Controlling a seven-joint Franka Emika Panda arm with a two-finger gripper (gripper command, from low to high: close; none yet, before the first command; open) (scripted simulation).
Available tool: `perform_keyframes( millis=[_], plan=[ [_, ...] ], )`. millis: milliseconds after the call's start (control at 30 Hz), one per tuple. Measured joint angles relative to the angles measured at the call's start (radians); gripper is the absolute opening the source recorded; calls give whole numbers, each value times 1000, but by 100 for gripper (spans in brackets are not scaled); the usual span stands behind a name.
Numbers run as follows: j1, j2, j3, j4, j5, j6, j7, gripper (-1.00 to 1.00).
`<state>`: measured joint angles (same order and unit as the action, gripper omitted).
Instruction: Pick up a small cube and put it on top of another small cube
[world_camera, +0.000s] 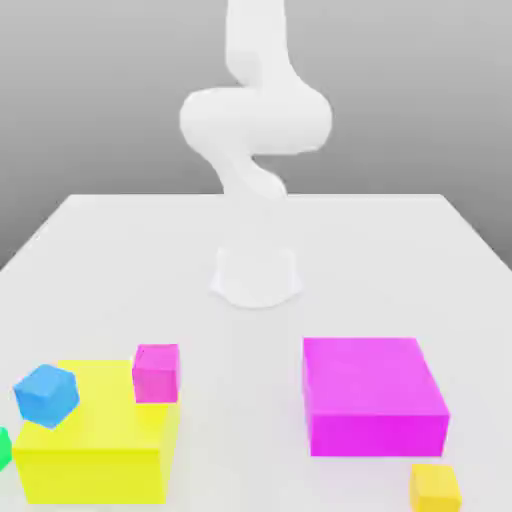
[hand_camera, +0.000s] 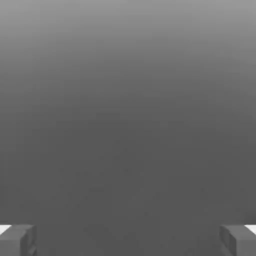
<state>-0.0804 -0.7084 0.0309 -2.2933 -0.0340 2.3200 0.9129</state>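
Observation:
The small green cube (world_camera: 3, 447) peeks in at the left edge of the exterior view, low beside a large yellow block (world_camera: 95, 440). A small blue cube (world_camera: 45, 392) sits turned at an angle at that block's left top edge. A small magenta cube (world_camera: 156, 372) stands at the block's far right corner. A small yellow cube (world_camera: 435, 487) lies near the front at the exterior view's right. In the hand view my gripper (hand_camera: 128, 242) is open, its fingertips (hand_camera: 17, 240) wide apart with nothing between them, facing plain grey background.
A large magenta block (world_camera: 372, 395) stands on the white table (world_camera: 120, 260) at the exterior view's right. The arm's white base (world_camera: 256, 275) rises from the table's middle, and the arm (world_camera: 255, 120) bends upward above it.

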Motion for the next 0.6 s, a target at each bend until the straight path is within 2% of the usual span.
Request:
perform_keyframes(
  millis=[300,600],
  plan=[
    [-247,336,66,25,-139,70,421,0],
    [-401,660,19,48,-217,144,792,0]
  ],
)
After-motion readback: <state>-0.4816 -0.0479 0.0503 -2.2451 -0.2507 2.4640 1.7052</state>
